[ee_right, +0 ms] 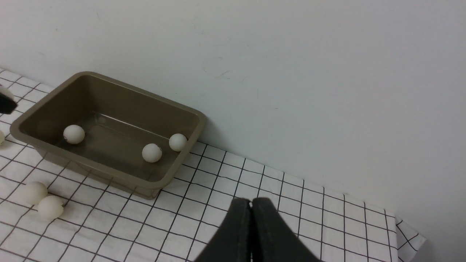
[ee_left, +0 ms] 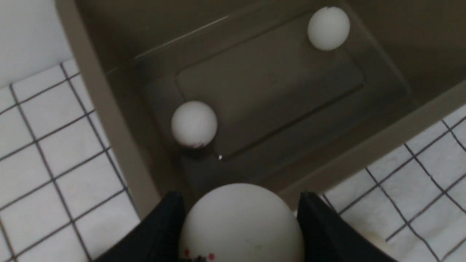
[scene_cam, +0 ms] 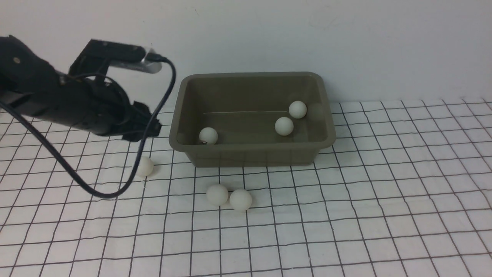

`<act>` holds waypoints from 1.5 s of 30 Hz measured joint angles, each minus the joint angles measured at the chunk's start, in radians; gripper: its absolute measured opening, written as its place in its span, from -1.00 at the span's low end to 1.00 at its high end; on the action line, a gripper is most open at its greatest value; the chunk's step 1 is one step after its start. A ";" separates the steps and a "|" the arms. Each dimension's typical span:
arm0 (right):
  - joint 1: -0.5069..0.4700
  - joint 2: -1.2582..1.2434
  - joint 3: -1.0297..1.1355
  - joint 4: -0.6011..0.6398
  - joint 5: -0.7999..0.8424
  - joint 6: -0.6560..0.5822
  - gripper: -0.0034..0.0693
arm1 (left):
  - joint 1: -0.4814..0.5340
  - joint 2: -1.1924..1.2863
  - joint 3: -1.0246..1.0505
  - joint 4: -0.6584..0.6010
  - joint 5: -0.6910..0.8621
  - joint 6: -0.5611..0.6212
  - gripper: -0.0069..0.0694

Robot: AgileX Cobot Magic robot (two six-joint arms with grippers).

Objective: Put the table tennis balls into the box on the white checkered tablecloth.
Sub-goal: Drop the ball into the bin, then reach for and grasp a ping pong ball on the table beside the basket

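1. Front view: the left arm (scene_cam: 57, 100) comes in from the tablecloth's left edge, held off the cloth, with its forearm sloping slightly down toward the left end of the box (scene_cam: 253, 156). The left gripper (scene_cam: 148, 125) sits just beside that end's rim. A black cable (scene_cam: 96, 192) loops beneath the arm.
2. Left wrist view: the left gripper's two dark fingers (ee_left: 160, 233) pinch the held ball (ee_left: 242, 222), one finger on each side. Red and dark print shows on the ball's lower face. The front view does not show this ball, because the gripper body hides it.
3. The right arm is outside the front view. In the right wrist view the right gripper (ee_right: 251, 218) has its fingers pressed together with nothing between them. It is raised above the white checkered tablecloth (ee_right: 298, 203), off the box's right end.
4. Three table tennis balls lie in the box. The left-end ball (scene_cam: 208, 135) is near the front wall, and two more (scene_cam: 284, 126) (scene_cam: 297, 109) sit just beside each other near the right end.
5. Three balls lie on the tablecloth. One loose ball (scene_cam: 144, 166) is off the box's front-left corner. A touching pair (scene_cam: 217, 194) (scene_cam: 240, 200) is in front of the box's front wall.
6. The left wrist view shows only two of the boxed balls, and shows a dark-red mark on the left-end ball. Only the right wrist view shows the tablecloth's far right corner by the wall (ee_right: 291, 72).
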 joint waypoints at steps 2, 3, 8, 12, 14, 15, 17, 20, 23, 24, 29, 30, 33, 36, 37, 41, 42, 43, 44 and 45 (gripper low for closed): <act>0.000 0.000 0.000 0.004 0.000 0.001 -0.95 | -0.016 0.052 -0.060 -0.001 -0.003 0.000 0.09; 0.000 0.000 0.000 0.006 0.000 0.002 -0.95 | -0.021 0.076 -0.078 -0.001 -0.003 0.000 0.09; 0.000 0.000 0.000 0.024 0.000 0.003 -0.95 | -0.030 0.208 -0.231 -0.004 0.009 0.000 0.09; 0.000 0.000 0.000 0.039 0.000 0.003 -0.95 | -0.030 0.323 -0.374 -0.005 0.034 0.006 0.09; 0.000 0.000 0.000 0.046 0.000 0.003 -0.95 | -0.030 0.378 -0.425 -0.005 0.037 0.008 0.09; 0.000 0.000 0.000 0.047 0.000 0.003 -0.95 | -0.030 0.409 -0.462 -0.005 0.038 0.015 0.10; 0.000 0.000 0.000 0.049 0.000 0.003 -0.95 | -0.030 0.457 -0.500 -0.005 0.039 0.026 0.19; 0.000 0.000 0.000 0.052 0.000 0.003 -0.95 | -0.030 0.494 -0.532 -0.013 0.040 0.041 0.34; 0.000 0.000 0.000 0.054 0.000 0.003 -0.95 | -0.030 0.527 -0.548 -0.041 0.040 0.044 0.55; 0.000 0.000 0.000 0.055 0.000 0.003 -0.95 | -0.030 0.528 -0.548 -0.045 0.042 0.044 0.57; 0.000 0.000 0.001 0.056 0.000 0.003 -0.95 | -0.030 0.502 -0.550 -0.025 0.118 0.045 0.66; 0.000 0.000 0.001 0.056 0.000 0.003 -0.95 | -0.030 0.476 -0.550 0.003 0.154 0.045 0.66; 0.000 0.000 0.001 0.055 0.000 0.003 -0.95 | -0.020 0.420 -0.550 0.083 0.243 0.027 0.66; 0.000 0.000 0.001 0.055 0.000 0.003 -0.95 | 0.015 0.340 -0.552 0.210 0.359 -0.040 0.65; 0.000 0.000 0.001 0.055 0.000 0.003 -0.95 | 0.036 0.316 -0.555 0.260 0.417 -0.084 0.63; 0.000 0.000 0.002 0.056 0.000 0.003 -0.95 | 0.121 0.293 -0.559 0.378 0.567 -0.193 0.52; 0.000 0.000 0.003 0.056 0.000 0.003 -0.95 | 0.128 0.297 -0.559 0.383 0.575 -0.198 0.50; 0.000 0.000 0.010 0.056 0.000 0.003 -0.95 | 0.151 0.310 -0.559 0.389 0.595 -0.206 0.47; 0.000 0.000 0.012 0.056 0.000 0.003 -0.95 | 0.153 0.313 -0.559 0.389 0.595 -0.206 0.47; 0.000 0.000 0.028 0.057 -0.001 0.003 -0.95 | 0.163 0.328 -0.559 0.389 0.597 -0.208 0.46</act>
